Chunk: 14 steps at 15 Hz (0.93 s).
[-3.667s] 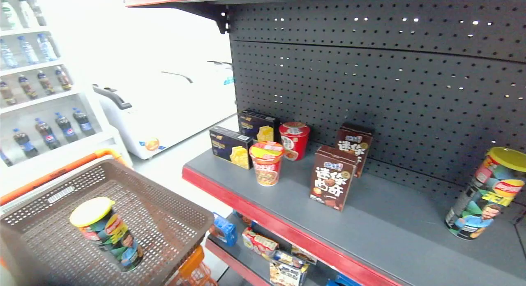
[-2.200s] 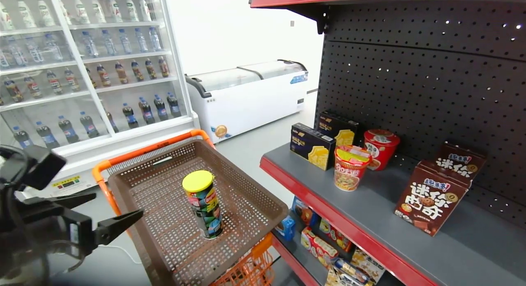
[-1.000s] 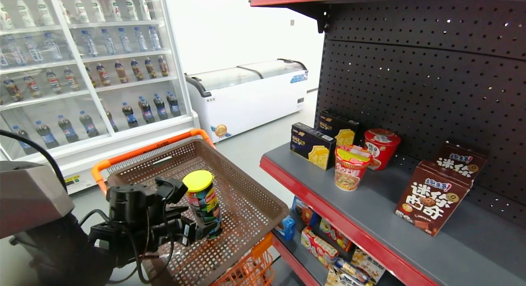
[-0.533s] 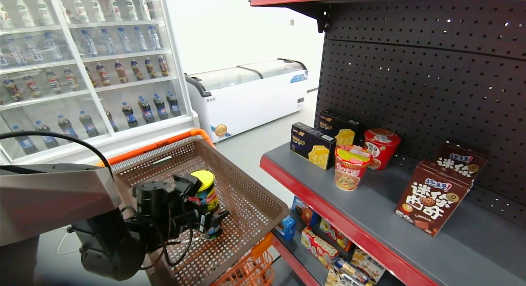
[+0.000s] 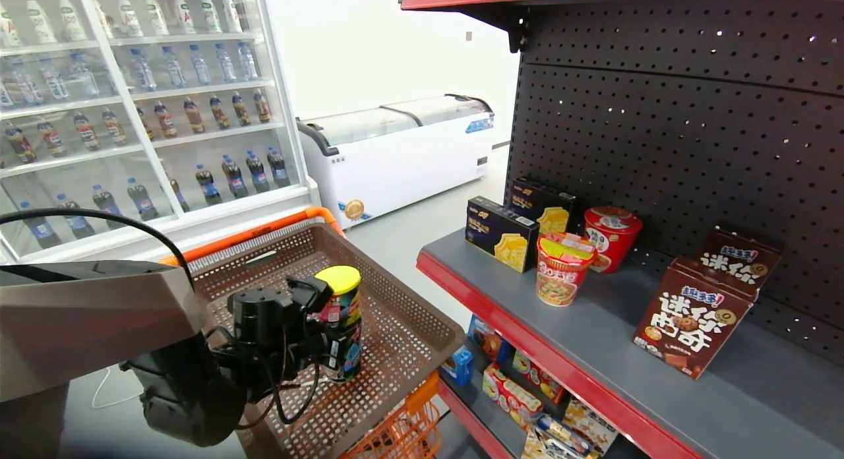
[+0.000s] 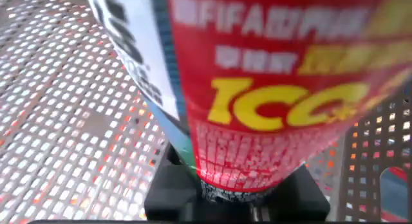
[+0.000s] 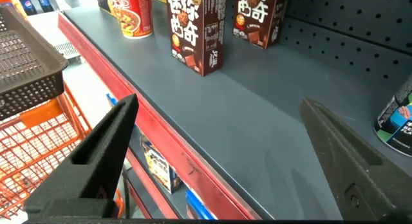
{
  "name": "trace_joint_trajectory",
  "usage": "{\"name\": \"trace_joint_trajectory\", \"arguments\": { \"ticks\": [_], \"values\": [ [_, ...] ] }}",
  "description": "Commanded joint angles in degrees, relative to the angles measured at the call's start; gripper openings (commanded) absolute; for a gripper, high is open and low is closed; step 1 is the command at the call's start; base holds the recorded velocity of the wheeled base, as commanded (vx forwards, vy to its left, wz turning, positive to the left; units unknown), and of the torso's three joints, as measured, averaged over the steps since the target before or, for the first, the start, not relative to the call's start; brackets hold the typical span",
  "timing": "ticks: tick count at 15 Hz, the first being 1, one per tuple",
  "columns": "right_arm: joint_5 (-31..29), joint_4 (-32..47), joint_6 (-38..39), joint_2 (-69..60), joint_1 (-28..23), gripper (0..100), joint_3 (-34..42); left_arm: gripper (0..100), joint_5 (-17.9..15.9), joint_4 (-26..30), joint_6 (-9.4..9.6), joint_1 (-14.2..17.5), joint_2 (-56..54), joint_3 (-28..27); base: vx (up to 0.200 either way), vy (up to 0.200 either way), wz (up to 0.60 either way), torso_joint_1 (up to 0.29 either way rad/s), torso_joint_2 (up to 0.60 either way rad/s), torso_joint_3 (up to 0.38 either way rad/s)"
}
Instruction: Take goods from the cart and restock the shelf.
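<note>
A tall chip can [image 5: 343,324] with a yellow lid stands upright in the brown perforated basket [image 5: 409,301] on top of the orange cart. My left gripper [image 5: 331,350] is shut on its lower half from the near side. In the left wrist view the can's red label [image 6: 270,102] is held close between the fingers. My right gripper [image 7: 225,153] hangs open with nothing in it, in front of the grey shelf [image 7: 257,121] and its red front edge. A second chip can [image 7: 399,121] stands on that shelf.
On the shelf [image 5: 593,353] stand two dark boxes [image 5: 501,233], two noodle cups [image 5: 559,268] and two brown cookie boxes [image 5: 692,320]. The pegboard back rises behind them. Packets fill the lower shelf [image 5: 527,393]. A drinks fridge [image 5: 132,116] and a chest freezer [image 5: 395,155] stand beyond the cart.
The head camera swung from the shelf to the cart. My left arm came in from the left and shut on the can, which has since shifted slightly right.
</note>
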Motion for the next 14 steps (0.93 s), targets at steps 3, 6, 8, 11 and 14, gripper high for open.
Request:
{"name": "trace_joint_trajectory", "arguments": {
  "ticks": [3,6,8,11,14],
  "values": [
    [-0.06,-0.02,-0.04,-0.02,0.0,100,-0.09,0,1.22,17.3,-2.01,3.63,-28.72,4.2,0.0,0.0,0.0,0.0,0.0,0.0],
    [0.02,-0.02,-0.04,-0.02,0.0,100,0.0,0,0.87,44.28,-7.02,4.16,-51.31,2.96,0.0,0.0,0.0,0.0,0.0,0.0],
    [-0.06,-0.02,-0.04,-0.02,0.0,100,0.0,0,1.13,58.61,-7.37,3.98,-65.11,5.43,0.0,0.0,0.0,0.0,0.0,0.0],
    [0.02,-0.02,-0.04,-0.02,0.0,100,0.0,0,1.31,60.54,-7.28,4.07,-78.82,12.72,0.0,0.0,0.0,0.0,0.0,0.0],
    [0.02,-0.02,-0.04,-0.02,0.0,100,0.0,0,3.06,65.55,-7.02,3.98,-99.56,17.73,0.0,0.0,0.0,0.0,0.0,0.0]
  ]
}}
